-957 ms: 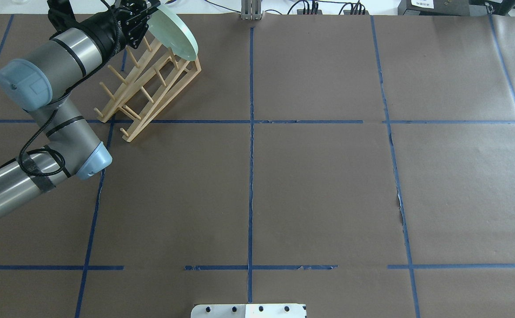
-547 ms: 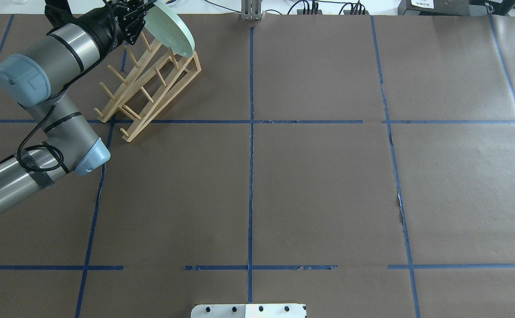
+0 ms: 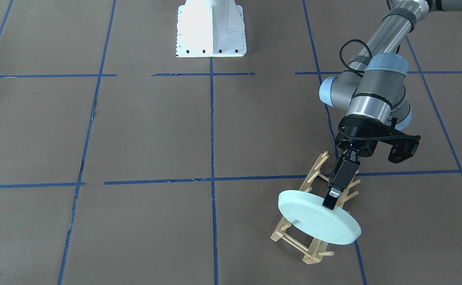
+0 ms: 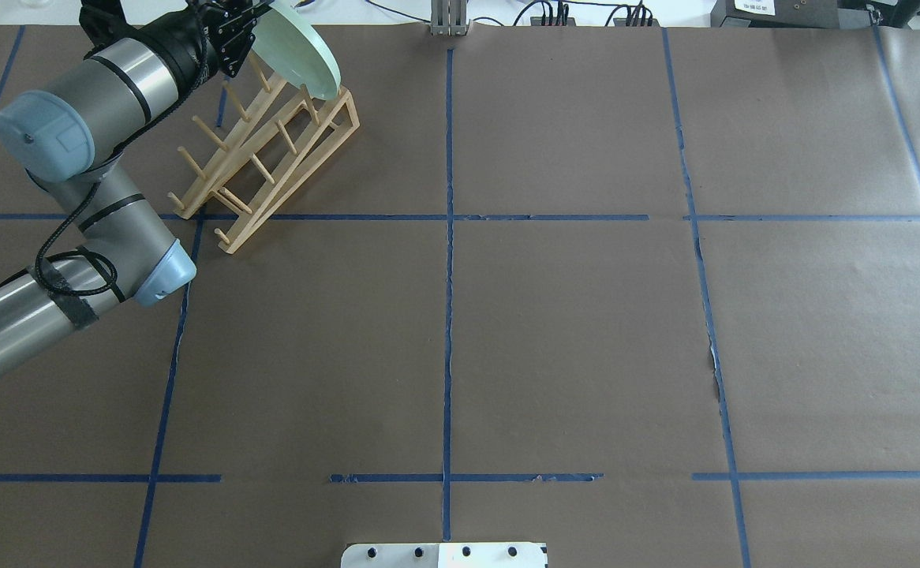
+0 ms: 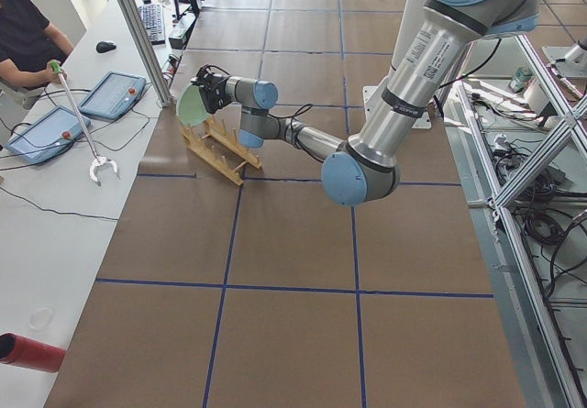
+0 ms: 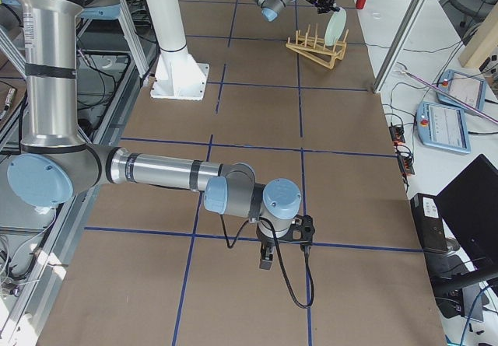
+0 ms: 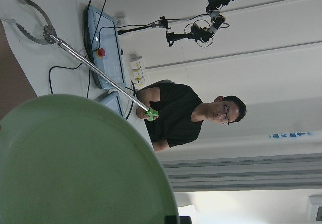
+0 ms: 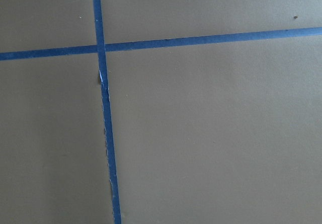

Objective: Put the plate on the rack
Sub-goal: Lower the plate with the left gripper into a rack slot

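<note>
We judged the task well along but not finished. Our left gripper (image 3: 331, 201) had its jaws clamped on the rim of the plate (image 3: 318, 221). The plate hung tilted over the rack (image 3: 312, 253) in the lower right of the front-facing view.

In the overhead view the same group sat in the upper left corner. There the plate (image 4: 300, 49) leaned edge-down over the far end of the rack (image 4: 271, 154), with its lower edge close to the top of the rails. We could not tell from any view whether that edge touched the wood or hung just above it. We could not see the plate resting in a slot between pegs, so we counted it as not yet seated. In the left wrist view the plate (image 7: 75, 163) filled the lower left of the frame.

What was left, as we read it, was to lower the plate between two pegs and let the rack take its weight. Then the jaws had to open and the arm draw clear without tipping the light rack.

Our right gripper (image 6: 265, 262) showed only in the right side view, low over the table (image 6: 350, 206) in the lower middle of the frame and well apart from the rack. We could not tell how its jaws stood.
</note>
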`<state>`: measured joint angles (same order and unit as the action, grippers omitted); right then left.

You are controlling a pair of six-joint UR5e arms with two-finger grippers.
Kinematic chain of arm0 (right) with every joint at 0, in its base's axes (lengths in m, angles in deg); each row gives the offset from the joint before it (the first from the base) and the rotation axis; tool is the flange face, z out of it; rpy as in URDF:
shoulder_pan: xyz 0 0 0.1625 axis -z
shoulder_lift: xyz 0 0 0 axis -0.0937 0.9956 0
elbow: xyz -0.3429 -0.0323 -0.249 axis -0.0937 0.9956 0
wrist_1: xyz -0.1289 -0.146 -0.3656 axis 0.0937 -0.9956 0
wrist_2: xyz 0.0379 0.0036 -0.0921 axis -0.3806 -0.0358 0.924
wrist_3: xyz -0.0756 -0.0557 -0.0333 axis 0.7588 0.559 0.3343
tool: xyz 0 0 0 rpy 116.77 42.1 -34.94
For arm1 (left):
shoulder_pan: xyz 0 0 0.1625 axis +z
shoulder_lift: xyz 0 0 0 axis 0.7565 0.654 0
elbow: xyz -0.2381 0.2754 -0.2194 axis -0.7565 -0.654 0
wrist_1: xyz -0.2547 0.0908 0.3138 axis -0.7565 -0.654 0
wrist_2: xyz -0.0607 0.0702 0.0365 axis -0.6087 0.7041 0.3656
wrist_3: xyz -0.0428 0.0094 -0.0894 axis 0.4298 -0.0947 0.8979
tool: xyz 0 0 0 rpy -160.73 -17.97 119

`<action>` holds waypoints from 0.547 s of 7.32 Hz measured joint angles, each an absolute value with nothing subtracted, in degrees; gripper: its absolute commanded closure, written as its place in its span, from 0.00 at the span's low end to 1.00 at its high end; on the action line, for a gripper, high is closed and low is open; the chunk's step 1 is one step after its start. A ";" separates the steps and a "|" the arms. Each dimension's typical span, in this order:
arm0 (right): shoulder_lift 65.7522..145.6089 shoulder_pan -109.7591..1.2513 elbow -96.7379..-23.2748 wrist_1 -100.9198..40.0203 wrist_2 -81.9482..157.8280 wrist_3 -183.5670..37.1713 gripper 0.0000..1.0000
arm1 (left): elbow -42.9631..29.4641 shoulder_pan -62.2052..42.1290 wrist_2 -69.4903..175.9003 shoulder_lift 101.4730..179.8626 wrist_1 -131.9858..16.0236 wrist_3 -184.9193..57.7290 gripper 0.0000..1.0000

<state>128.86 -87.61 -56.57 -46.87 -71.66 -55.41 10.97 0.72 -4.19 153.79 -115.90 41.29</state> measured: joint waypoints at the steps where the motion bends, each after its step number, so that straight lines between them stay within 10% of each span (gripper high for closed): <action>1: 128.86 -87.61 -56.57 -46.87 -71.66 -55.41 0.00 | 11.49 0.68 -4.19 153.82 -115.90 41.29 1.00; 2: 128.86 -87.61 -56.57 -46.87 -71.66 -55.42 0.00 | 11.95 0.66 -4.19 153.84 -115.90 41.29 1.00; 3: 128.86 -87.61 -56.57 -46.87 -71.66 -55.40 0.00 | 12.32 0.65 -4.19 153.85 -115.90 41.29 0.75; 4: 128.86 -87.61 -56.57 -46.87 -71.67 -55.39 0.00 | 12.59 0.65 -4.19 153.85 -115.90 41.31 0.08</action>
